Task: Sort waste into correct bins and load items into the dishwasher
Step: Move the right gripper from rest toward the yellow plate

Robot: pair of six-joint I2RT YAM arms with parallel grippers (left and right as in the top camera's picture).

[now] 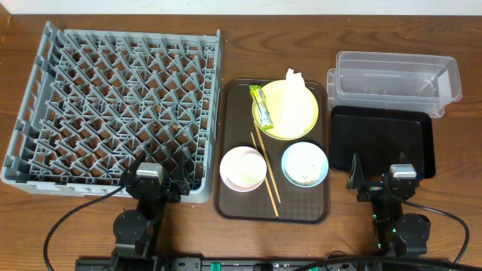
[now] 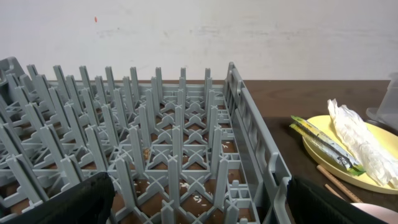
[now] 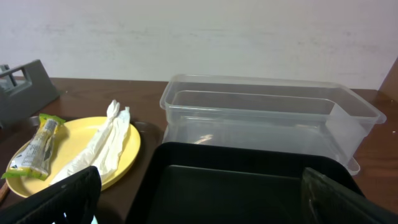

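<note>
The grey dish rack point(image 1: 213, 105) stands at the left and holds no dishes. On the brown tray, a yellow plate point(image 1: 275, 129) carries the green-yellow wrapper point(image 1: 260, 105) and the white tissue point(image 1: 295, 86). In front of it are a white bowl point(image 1: 242, 168), a light blue bowl point(image 1: 289, 154) with beige crumbs point(image 1: 305, 178), and two chopsticks point(image 1: 265, 175) between them. I cannot make out the cup. The clear tub point(image 1: 395, 79) and the black tray point(image 1: 384, 143) are at the right. My left gripper point(image 2: 199, 205) is open over the rack's near edge. My right gripper point(image 3: 199, 199) is open over the black tray's near edge.
The brown serving tray point(image 1: 273, 207) lies between the rack and the bins. A few rice-like crumbs point(image 2: 198, 199) lie under the rack grid. The right wrist view shows the plate point(image 3: 124, 149) left of the black tray point(image 3: 249, 186), with the tub point(image 3: 261, 118) behind.
</note>
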